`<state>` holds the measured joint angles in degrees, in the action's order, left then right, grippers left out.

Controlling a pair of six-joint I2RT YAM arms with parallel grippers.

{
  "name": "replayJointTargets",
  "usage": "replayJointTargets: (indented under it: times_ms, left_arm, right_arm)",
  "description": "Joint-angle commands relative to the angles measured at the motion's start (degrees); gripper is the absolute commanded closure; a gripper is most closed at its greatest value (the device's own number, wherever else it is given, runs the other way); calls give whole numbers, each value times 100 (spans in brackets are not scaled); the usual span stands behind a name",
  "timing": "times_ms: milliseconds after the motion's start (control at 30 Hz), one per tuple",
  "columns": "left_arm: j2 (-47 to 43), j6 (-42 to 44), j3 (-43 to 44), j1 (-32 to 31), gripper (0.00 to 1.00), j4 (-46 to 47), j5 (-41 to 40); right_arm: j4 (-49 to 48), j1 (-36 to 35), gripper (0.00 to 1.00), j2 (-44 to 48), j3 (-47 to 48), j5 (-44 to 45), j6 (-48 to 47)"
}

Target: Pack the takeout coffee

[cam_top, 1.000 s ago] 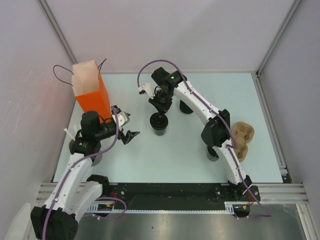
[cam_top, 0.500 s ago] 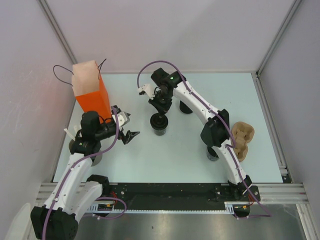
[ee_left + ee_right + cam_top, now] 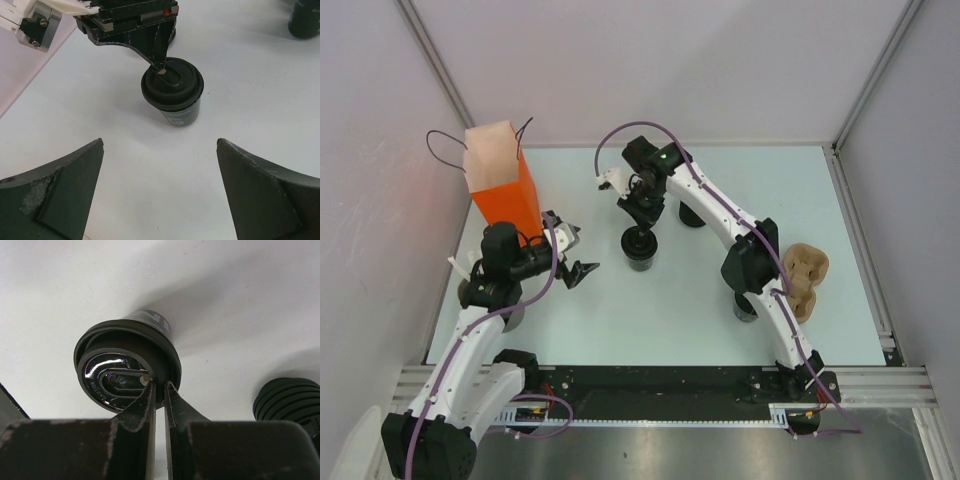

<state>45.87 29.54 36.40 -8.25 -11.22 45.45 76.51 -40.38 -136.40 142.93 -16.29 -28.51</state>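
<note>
Right gripper (image 3: 158,388) remained shut, tips pressed on top of coffee cup (image 3: 125,347) lid, cup unmoved, unlifted, right of orange bag (image 3: 505,195); left gripper (image 3: 160,150) gaped.

Left jaws wide, right jaws pinched.

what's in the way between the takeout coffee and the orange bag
The left gripper, jaws open, sits roughly between the takeout coffee and the orange bag, so a straight move across the table would likely meet it. The right gripper is shut, its tips pressed on top of the lid, and nothing else visible blocks the way.
</note>
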Motion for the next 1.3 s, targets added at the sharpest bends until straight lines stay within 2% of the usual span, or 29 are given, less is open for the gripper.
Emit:
replayJointTargets:
  times_ms: [0,733,967,1267]
  left_arm:
    - [-8,105,-19,60,0,156,210]
    - [19,105,-28,69,0,164,218]
    - [45,96,-19,69,0,173,219]
    - [45,96,-19,69,0,164,245]
  right_arm:
    - [250,-14,89,-1,50,47,30]
    - [356,-31,88,227,42,65,-31]
    - [312,-102,88,368,-108,469,-84]
    - [329,-180,88,579,-134,522,-154]
